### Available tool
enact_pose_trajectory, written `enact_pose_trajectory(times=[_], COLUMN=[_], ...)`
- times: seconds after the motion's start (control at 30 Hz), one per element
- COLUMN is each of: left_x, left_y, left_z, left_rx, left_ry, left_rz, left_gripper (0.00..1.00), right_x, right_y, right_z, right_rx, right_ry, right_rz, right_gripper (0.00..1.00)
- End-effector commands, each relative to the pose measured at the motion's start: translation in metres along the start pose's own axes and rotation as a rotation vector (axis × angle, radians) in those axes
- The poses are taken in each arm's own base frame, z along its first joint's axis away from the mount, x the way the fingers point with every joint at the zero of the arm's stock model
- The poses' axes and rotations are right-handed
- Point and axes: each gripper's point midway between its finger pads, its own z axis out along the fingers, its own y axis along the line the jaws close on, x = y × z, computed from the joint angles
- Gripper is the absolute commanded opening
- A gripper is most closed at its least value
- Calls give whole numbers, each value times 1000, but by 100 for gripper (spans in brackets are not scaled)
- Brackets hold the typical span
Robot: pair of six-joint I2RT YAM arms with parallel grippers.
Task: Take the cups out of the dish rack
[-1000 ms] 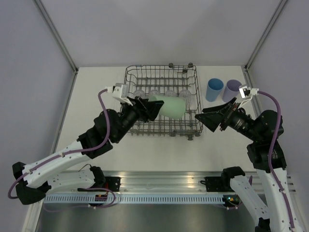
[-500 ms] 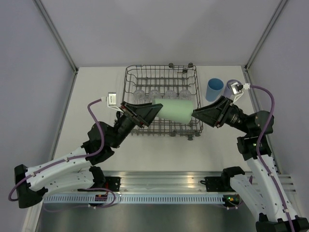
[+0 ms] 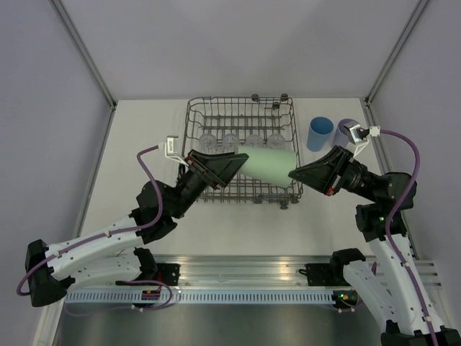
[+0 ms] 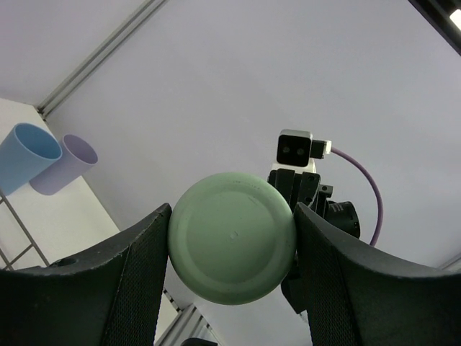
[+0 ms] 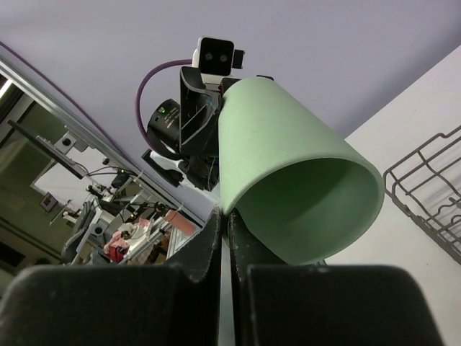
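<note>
The light green cup (image 3: 268,164) hangs on its side above the front of the dish rack (image 3: 191,115), held from both ends. My left gripper (image 3: 229,164) is shut on its base, one finger on each side of the round bottom (image 4: 232,247). My right gripper (image 3: 294,173) is shut on the rim, pinching the cup's wall (image 5: 288,173) between its jaws (image 5: 225,215). Several clear cups (image 3: 230,138) stand in a row inside the rack. The blue cup (image 3: 320,134) and the lavender cup (image 3: 346,126) stand on the table right of the rack, the lavender one partly hidden by my right wrist.
The white table is bounded by grey walls at the back and sides. A metal rail (image 3: 238,277) with both arm bases runs along the near edge. A corner of the rack (image 5: 432,194) shows in the right wrist view.
My right gripper has come in from the right and shut on the green cup's rim. The left arm has carried the cup a little to the right, still gripping it.
</note>
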Motion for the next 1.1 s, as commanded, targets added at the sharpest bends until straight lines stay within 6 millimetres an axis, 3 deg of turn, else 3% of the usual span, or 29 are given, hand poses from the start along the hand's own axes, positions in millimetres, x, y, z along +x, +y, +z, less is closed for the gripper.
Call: enact_pose_trajectory(times=[0.0, 0.2, 0.43, 0.47, 0.5, 0.6, 0.63, 0.83, 0.97, 1.03, 1.07], left_x=[-3, 9, 14, 15, 15, 15, 16, 16, 16, 17, 15], left_y=[-22, -18, -16, -15, -15, -15, -12, 0, 13, 19, 20], left_z=[5, 13, 15, 15, 14, 14, 15, 17, 17, 17, 16], left_rx=[85, 80, 80, 78, 79, 80, 65, -11, -64, -90, -97], left_ry=[-4, 29, 47, 50, 51, 51, 55, 60, 49, 45, 41], left_rz=[-53, -59, -53, -51, -46, -32, -30, -9, 7, 16, 21], left_gripper=[2, 2, 2, 5, 20, 50, 68, 86, 88, 94, 96], right_x=[-3, -3, -12, -12, -16, -18, -21, -34, -42, -45, -41], right_y=[21, 19, 30, 27, 29, 26, 23, 9, 5, 3, -8], right_z=[0, 0, 1, 1, 2, 3, 4, 6, 7, 8, 6], right_rx=[-61, -64, -63, -40, -30, -6, 6, 107, 134, 154, 205], right_ry=[-1, 3, -21, -19, -30, -30, -38, -73, -91, -93, -75], right_rz=[-57, -50, -134, -123, -138, -150, -163, -186, -188, -215, -183], right_gripper=[4, 4, 0, 1, 0, 0, 0, 0, 0, 0, 1])
